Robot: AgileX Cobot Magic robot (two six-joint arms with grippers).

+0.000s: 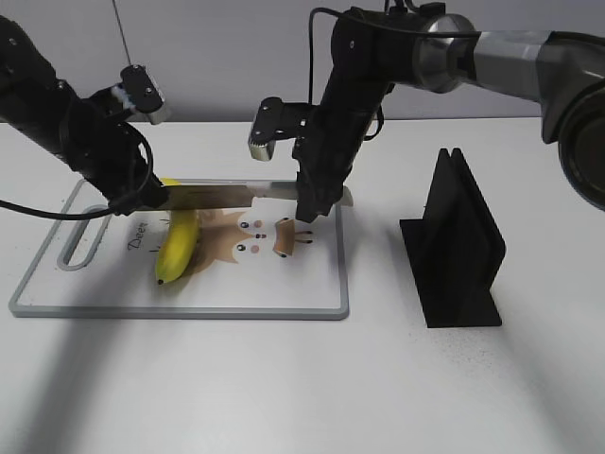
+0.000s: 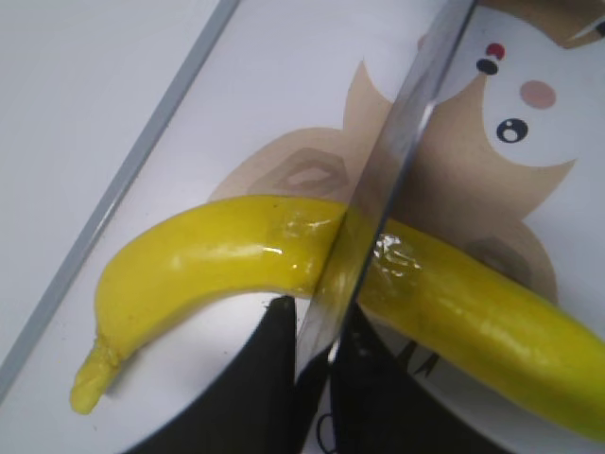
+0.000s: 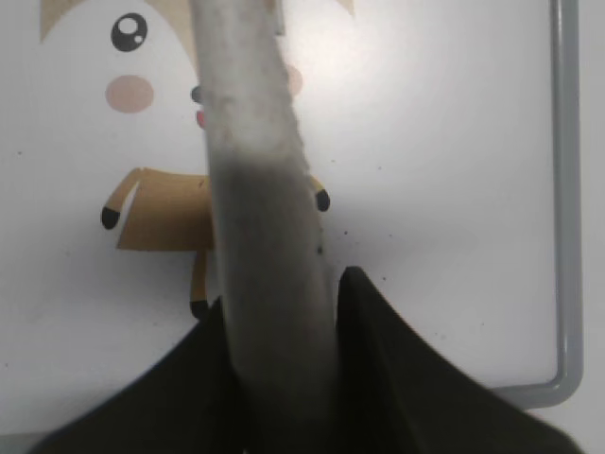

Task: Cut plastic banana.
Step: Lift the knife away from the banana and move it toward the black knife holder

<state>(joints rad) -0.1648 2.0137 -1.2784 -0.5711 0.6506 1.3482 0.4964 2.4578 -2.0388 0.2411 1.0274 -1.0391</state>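
The plastic banana (image 1: pixel 178 248) lies yellow and curved on the left half of the white cutting board (image 1: pixel 284 284). A long knife (image 1: pixel 236 194) lies across it, held at both ends. My left gripper (image 1: pixel 151 199) is shut on the blade's tip end, just beside the banana. My right gripper (image 1: pixel 317 203) is shut on the pale handle. In the left wrist view the blade (image 2: pixel 397 161) crosses the banana (image 2: pixel 208 255) near its middle, between my jaws (image 2: pixel 317 326). In the right wrist view the grey handle (image 3: pixel 255 189) runs between my jaws (image 3: pixel 284 303). I cannot tell whether the blade has cut in.
The board (image 3: pixel 425 142) has a grey rim, a cartoon deer print and a handle slot at its left end. A black knife stand (image 1: pixel 458 241) stands on the white table to the right of the board.
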